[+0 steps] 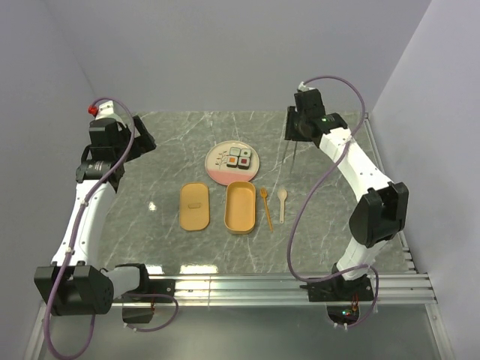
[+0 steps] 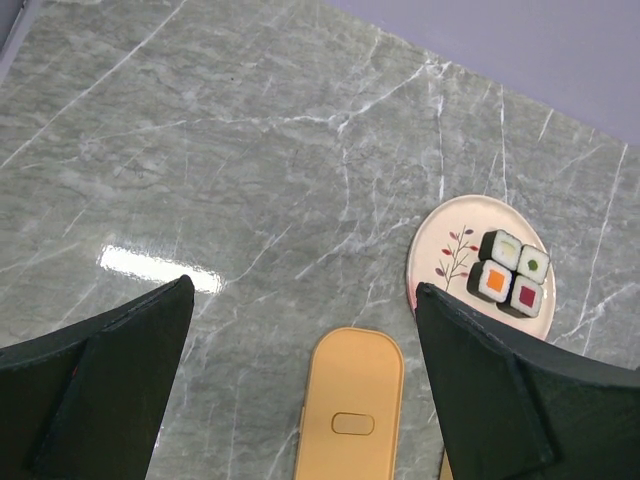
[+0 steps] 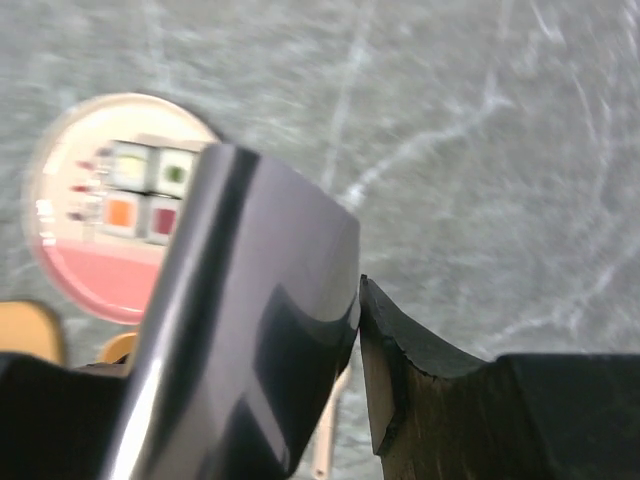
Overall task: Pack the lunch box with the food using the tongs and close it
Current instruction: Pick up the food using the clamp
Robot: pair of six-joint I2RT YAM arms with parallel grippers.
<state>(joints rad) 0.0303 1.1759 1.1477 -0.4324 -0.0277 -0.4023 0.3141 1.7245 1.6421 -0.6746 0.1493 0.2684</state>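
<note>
The tan-orange lunch box point(image 1: 240, 207) stands open in the middle of the table, and its flat lid point(image 1: 193, 206) lies to its left. Behind them, several sushi pieces point(image 1: 238, 157) sit on a round pink-and-cream plate point(image 1: 222, 172). My right gripper point(image 1: 293, 133) is raised at the back right, shut on the grey metal tongs point(image 1: 290, 157), which hang down with their tips above the table. The tongs point(image 3: 240, 330) fill the right wrist view beside one finger point(image 3: 410, 380). My left gripper point(image 2: 302, 290) is open and empty, raised at the back left, with the sushi point(image 2: 512, 272) to its right.
An orange spoon point(image 1: 266, 208) and a beige spoon point(image 1: 282, 202) lie just right of the lunch box. Lavender-grey walls close in the marble table on three sides. A metal rail point(image 1: 300, 285) runs along the near edge.
</note>
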